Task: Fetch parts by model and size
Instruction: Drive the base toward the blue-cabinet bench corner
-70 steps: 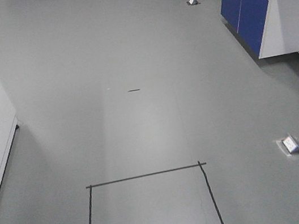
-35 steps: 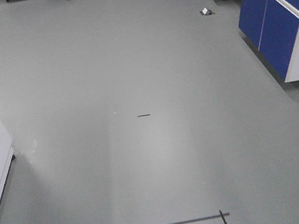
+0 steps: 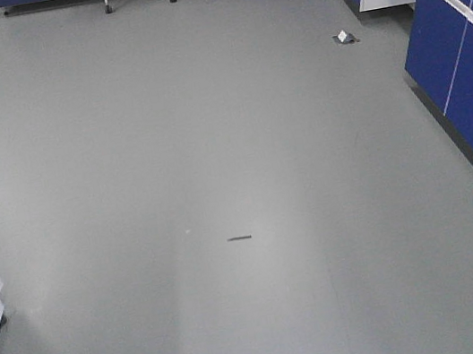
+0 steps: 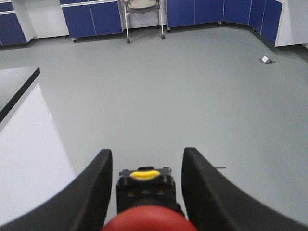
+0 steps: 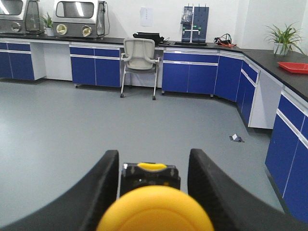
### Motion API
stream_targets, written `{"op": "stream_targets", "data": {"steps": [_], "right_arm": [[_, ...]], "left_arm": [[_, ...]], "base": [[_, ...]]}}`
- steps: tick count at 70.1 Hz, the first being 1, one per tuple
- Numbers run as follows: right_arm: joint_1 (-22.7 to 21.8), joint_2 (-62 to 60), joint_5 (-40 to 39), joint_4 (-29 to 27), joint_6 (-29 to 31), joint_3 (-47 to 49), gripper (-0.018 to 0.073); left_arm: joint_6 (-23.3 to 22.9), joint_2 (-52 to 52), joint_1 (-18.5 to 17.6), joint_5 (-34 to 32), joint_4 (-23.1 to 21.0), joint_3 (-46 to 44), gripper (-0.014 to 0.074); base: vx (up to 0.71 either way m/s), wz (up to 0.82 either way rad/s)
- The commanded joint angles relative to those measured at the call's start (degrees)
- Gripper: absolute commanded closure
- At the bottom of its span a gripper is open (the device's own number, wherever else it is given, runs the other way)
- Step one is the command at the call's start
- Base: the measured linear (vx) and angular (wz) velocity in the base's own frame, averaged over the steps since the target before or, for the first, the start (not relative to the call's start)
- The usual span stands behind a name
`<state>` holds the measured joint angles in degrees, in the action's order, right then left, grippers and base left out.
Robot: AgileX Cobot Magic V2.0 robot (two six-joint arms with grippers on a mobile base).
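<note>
The left gripper [image 4: 147, 162] was closed to a narrow gap around the red-capped push-button switch [image 4: 149, 221], which hung above the grey floor [image 4: 192, 96]. The right gripper [image 5: 154, 160] held the yellow-capped push-button switch [image 5: 155, 211] the same way, with blue cabinets [image 5: 187, 77] far ahead. Each cap faced the wrist camera, its contact base between the fingers. Both looked like light, rigid plastic parts — the domed caps smooth and probably sprung, so poor places to squeeze. The flat sides of the black base seemed the safer hold — firm without crushing.
</note>
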<state>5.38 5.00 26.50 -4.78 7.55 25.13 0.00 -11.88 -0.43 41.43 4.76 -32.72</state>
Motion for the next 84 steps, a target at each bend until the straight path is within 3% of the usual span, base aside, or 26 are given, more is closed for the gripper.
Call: {"op": "stream_targets", "data": {"steps": [1,84], "right_arm": [[-0.30,0.77,-4.56,-0.05,0.43,1.56,0.0568],[-0.30,0.77,-4.56,-0.05,0.43,1.56,0.0568]], "left_arm": [[-0.34,-0.72,0.04,-4.52,0.01,-1.28,0.0603],[-0.34,-0.76,0.04,-4.47,0.01,-1.28,0.0603]], "base": [[0.63,-0.02],[0.66,0.01]]}}
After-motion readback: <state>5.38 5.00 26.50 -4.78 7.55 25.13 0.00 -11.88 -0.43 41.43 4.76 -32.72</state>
